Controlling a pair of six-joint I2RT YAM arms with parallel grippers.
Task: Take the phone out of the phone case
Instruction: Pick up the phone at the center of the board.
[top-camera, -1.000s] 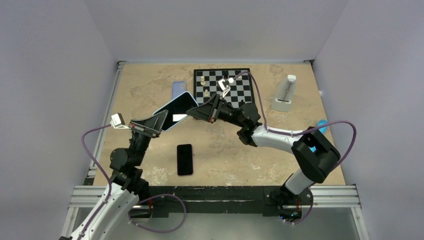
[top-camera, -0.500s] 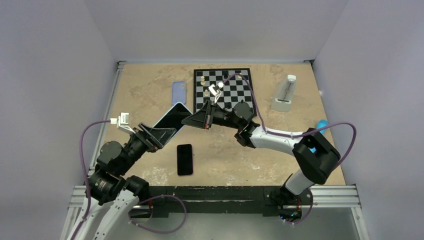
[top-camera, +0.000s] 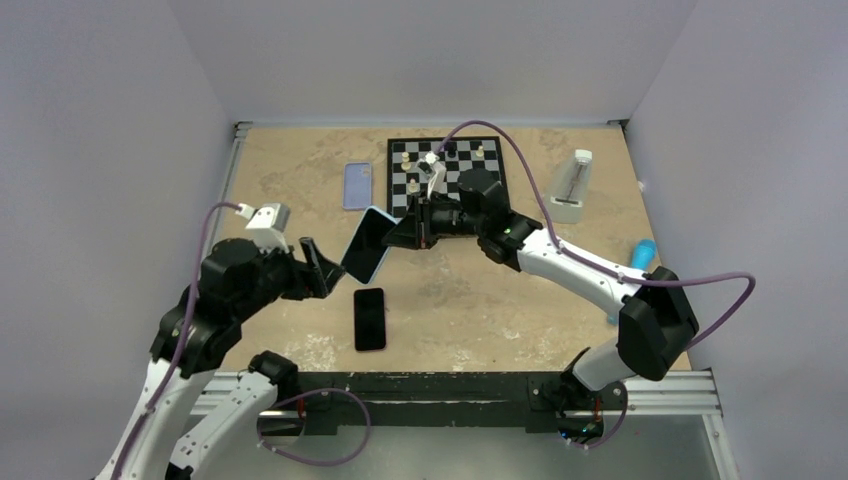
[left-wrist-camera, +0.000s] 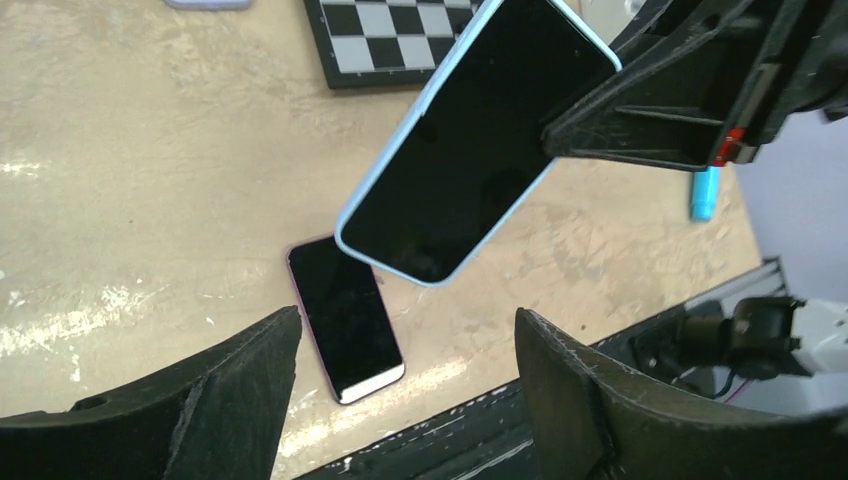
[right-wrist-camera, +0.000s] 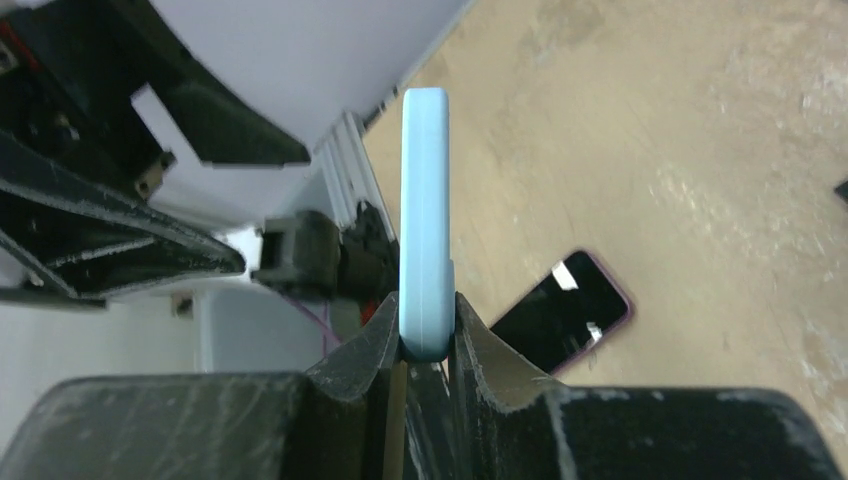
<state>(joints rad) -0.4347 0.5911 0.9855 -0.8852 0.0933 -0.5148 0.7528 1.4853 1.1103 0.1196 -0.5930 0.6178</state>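
A light-blue phone case (top-camera: 368, 244) hangs in the air above the table's middle, with the phone's dark face showing inside its rim (left-wrist-camera: 470, 150). My right gripper (top-camera: 392, 236) is shut on its far edge. The right wrist view shows the case edge-on (right-wrist-camera: 425, 210), pinched between the fingers of that gripper (right-wrist-camera: 425, 320). My left gripper (top-camera: 318, 265) stands open just left of the case, touching nothing; its fingers (left-wrist-camera: 240, 400) frame the table below. A second black phone (top-camera: 369, 318) with a purple rim lies flat on the table beneath.
A chessboard (top-camera: 450, 175) with a few pieces lies behind the right gripper. A lilac case (top-camera: 356, 185) lies flat to its left. A white metronome (top-camera: 568, 187) stands at the back right, and a blue object (top-camera: 643, 252) lies at the right edge.
My left gripper opened, let go of the blue case and drew back toward the near side of the table. The right gripper kept its hold and turned the case more upright.
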